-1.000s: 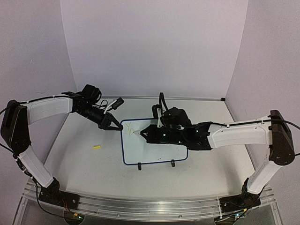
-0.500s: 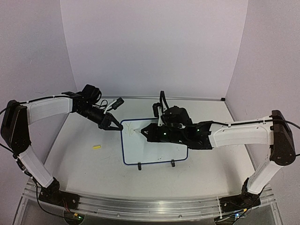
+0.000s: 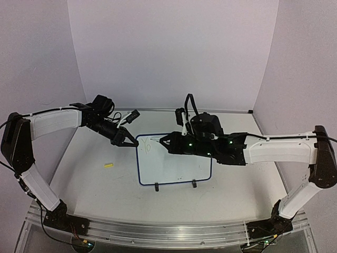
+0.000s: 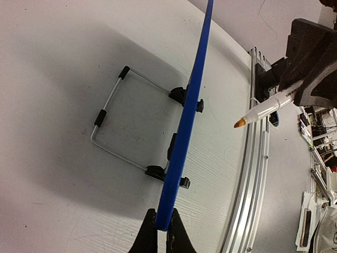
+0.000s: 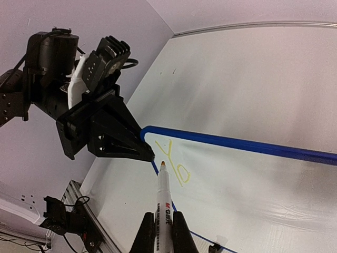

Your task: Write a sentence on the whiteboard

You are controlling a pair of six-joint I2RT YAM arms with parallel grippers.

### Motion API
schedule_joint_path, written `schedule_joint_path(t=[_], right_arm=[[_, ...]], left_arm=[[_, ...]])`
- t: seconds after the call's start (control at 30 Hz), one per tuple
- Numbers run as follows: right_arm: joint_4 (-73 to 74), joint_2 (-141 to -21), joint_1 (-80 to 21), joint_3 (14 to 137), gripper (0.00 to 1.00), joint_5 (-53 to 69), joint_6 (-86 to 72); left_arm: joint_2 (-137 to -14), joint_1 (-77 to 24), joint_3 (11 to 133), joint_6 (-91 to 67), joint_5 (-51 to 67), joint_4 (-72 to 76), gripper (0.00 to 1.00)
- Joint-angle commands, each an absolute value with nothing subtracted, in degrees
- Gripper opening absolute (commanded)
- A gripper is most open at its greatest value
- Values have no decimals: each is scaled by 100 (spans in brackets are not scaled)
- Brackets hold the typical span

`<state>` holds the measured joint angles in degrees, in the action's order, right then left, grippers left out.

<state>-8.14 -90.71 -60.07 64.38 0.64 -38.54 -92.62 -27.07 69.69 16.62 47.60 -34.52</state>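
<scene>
Right wrist view showed the right gripper (image 5: 160,217) clamped on a marker (image 5: 163,200), tip near the sentence (image 5: 176,164), reading "Yo", on the whiteboard (image 5: 253,179); arm stretched leftward. The left gripper (image 5: 146,153) pinched the board's corner.

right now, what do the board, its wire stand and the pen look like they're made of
Board: glossy white face, likely a coated panel, since it shows soft glare. Its blue frame looks like plastic.
Stand: thin silvery wire, probably metal, with black caps that may be rubber.
Pen: smooth white barrel, apparently plastic, with printed lettering and a yellowish, felt-like tip.
</scene>
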Motion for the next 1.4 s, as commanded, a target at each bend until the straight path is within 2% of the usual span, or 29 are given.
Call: schedule_joint_path(t=[0.0, 0.87, 1.37], right_arm=[[-888, -9186, -5990, 6525, 0, 99, -3838], [-835, -9516, -5844, 6616, 0, 109, -3945], [-738, -9372, -5841, 6107, 0, 128, -4195]], left_arm=[[-9187, -2751, 7074, 1779, 4315, -3667, 0], [-9218, -2760, 7075, 1793, 4298, -3675, 0], [-9202, -2768, 7075, 1794, 4281, -3685, 0]])
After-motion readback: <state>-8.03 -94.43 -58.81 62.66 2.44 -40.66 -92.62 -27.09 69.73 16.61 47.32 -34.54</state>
